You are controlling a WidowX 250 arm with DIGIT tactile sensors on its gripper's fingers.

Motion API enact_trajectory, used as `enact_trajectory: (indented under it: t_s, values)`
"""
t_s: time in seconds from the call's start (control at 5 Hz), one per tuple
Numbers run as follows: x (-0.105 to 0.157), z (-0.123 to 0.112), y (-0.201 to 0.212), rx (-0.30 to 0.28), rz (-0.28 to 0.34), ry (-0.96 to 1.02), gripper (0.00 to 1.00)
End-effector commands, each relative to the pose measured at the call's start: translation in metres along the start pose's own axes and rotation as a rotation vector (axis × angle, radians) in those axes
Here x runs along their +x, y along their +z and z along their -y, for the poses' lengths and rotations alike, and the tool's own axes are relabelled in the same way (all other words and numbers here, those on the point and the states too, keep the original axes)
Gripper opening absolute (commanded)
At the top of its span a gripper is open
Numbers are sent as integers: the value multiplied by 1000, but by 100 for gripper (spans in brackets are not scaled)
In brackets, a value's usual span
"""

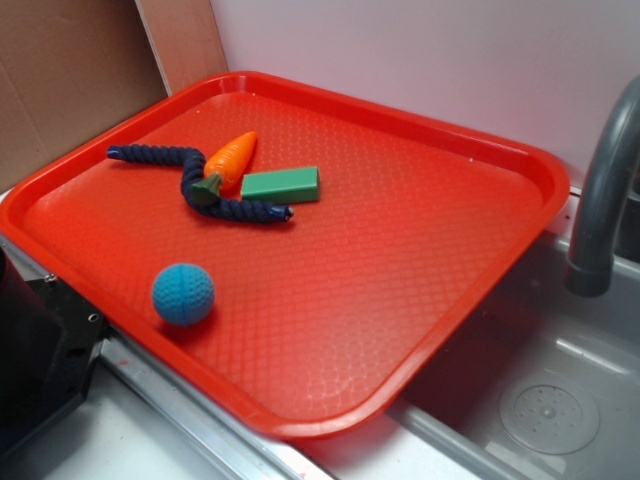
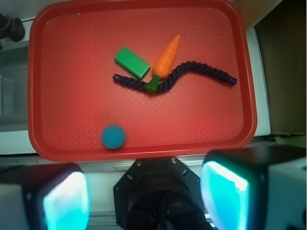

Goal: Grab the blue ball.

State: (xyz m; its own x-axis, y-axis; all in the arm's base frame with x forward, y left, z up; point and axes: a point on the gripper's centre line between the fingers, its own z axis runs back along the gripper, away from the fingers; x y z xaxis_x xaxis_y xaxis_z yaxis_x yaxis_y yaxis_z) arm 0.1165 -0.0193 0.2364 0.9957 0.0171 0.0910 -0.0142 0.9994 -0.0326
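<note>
Our gripper [image 2: 144, 191] hangs with jaws spread wide and empty, high above the red tray [image 2: 144, 151]; the blue ball [image 2: 113, 137] lies at its 7 o'clock corner.

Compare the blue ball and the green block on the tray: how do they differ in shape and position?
The blue ball is round and dimpled; the green block is a flat-sided rectangle. The ball sits alone near the tray's front edge; the block lies mid-tray beside the toy carrot and rope. Both rest on the red tray, ungrasped.
</note>
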Motion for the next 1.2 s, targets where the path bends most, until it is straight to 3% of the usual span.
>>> enact_trajectory:
  t_s: [0.0, 0.2, 0.6, 0.8, 1.0]
  values:
    - [0, 0, 0, 0, 0, 0, 100]
    - [3, 23, -51, -50, -17, -18, 100]
    - [0, 43, -137, -43, -9, -36, 100]
    - [-1, 48, -160, -10, -54, -49, 100]
    - [-1, 53, -186, -28, -72, -65, 100]
